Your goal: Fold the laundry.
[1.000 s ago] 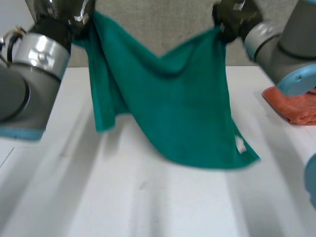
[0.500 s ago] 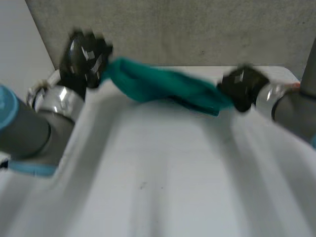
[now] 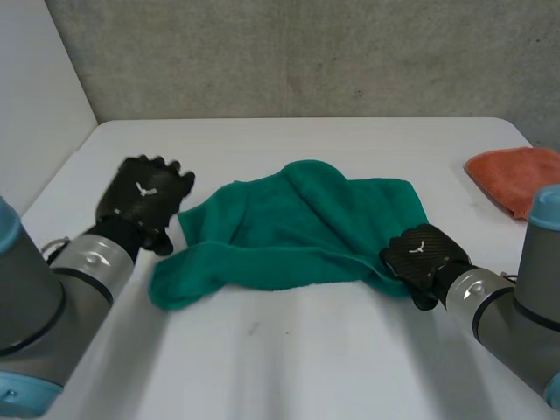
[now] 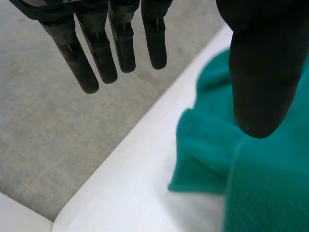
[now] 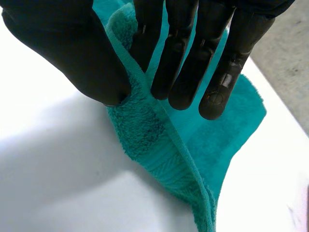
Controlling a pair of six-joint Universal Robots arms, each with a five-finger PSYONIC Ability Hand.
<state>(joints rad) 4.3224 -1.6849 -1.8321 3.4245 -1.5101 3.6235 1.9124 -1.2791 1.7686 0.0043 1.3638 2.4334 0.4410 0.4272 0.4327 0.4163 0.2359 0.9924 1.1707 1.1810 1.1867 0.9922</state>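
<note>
A green towel [image 3: 297,232] lies rumpled on the white table [image 3: 289,359], its near edge folded over. My left hand [image 3: 144,201] hovers just off the towel's left edge, fingers [image 4: 99,48] straight and spread from the thumb [image 4: 263,72], holding nothing; the green towel [image 4: 241,159] lies below it. My right hand [image 3: 424,261] rests at the towel's near right corner. There its thumb [image 5: 72,53] and fingers [image 5: 193,53] pinch the towel's hemmed edge [image 5: 154,140].
An orange cloth [image 3: 516,179] lies bunched at the table's right edge. A grey wall [image 3: 306,57] stands behind the table's far edge. The table's left edge runs beside my left arm.
The towel, held up by both hands a second ago, has swung down and now lies on the table. My left hand has let go and opened. The right hand keeps its pinch.
</note>
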